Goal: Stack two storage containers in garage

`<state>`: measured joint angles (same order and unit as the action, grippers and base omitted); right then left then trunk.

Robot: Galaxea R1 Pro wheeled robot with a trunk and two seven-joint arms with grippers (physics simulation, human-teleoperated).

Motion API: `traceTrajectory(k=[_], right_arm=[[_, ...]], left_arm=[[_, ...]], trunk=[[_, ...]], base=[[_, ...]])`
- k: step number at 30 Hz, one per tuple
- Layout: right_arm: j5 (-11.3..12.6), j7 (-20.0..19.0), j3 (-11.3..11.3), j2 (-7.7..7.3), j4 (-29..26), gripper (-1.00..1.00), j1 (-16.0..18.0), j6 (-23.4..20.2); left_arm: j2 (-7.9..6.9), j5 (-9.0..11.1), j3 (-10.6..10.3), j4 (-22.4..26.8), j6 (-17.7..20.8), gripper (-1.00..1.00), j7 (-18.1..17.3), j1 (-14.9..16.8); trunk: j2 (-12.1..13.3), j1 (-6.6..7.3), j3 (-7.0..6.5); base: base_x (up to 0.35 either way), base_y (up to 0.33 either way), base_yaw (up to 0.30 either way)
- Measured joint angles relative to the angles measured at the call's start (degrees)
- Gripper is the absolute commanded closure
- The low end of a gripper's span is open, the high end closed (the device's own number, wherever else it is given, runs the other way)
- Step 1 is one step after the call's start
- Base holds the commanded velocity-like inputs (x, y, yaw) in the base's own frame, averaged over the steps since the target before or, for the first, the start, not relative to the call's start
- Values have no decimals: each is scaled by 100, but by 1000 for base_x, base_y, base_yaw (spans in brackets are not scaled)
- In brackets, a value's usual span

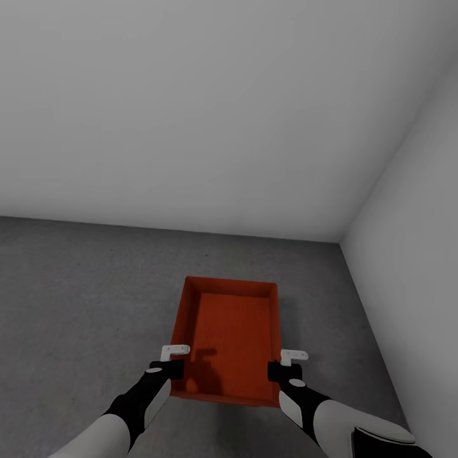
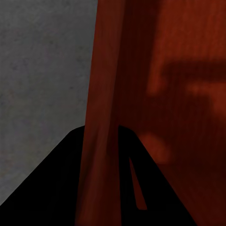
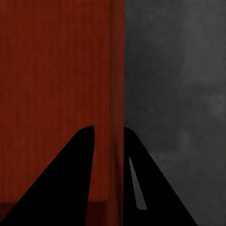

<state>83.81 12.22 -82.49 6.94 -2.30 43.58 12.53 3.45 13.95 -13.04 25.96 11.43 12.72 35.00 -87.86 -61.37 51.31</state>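
Storage container (image 1: pixel 232 337): orange-red, shallow, thin-walled; likely light, slightly flexible. Location: above garage floor (image 1: pixel 83 286), near right wall (image 1: pixel 413 254). Hold: long side walls, near end. Left end effector (image 1: pixel 173 359) and right end effector (image 1: pixel 287 364) each pinching a wall.

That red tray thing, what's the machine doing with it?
The robot is holding one orange-red storage container by its two long side walls, left claw on one wall, right claw on the other. In both wrist views each claw's fingers straddle a wall. It is in a bare room with pale grey walls, over the dark grey floor. The bin is held up off the floor.
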Motion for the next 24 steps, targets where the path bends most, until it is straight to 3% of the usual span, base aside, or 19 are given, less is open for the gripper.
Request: traceTrajectory(k=[7, 20, 24], right_arm=[[0, -2, 2, 1, 3, 100, 0, 0], [-11, -2, 13, -1, -4, 100, 0, 1], [0, -6, 1, 5, 10, 100, 0, 0]], left_arm=[[0, -3, 1, 2, 3, 100, 0, 0], [0, -9, 8, 5, 4, 100, -1, 0], [0, -1, 1, 0, 2, 100, 0, 0]], trunk=[[-281, -154, 126], [-282, -154, 126], [-441, -242, 197]], base=[[0, 0, 0], [0, 0, 0], [0, 0, 0]])
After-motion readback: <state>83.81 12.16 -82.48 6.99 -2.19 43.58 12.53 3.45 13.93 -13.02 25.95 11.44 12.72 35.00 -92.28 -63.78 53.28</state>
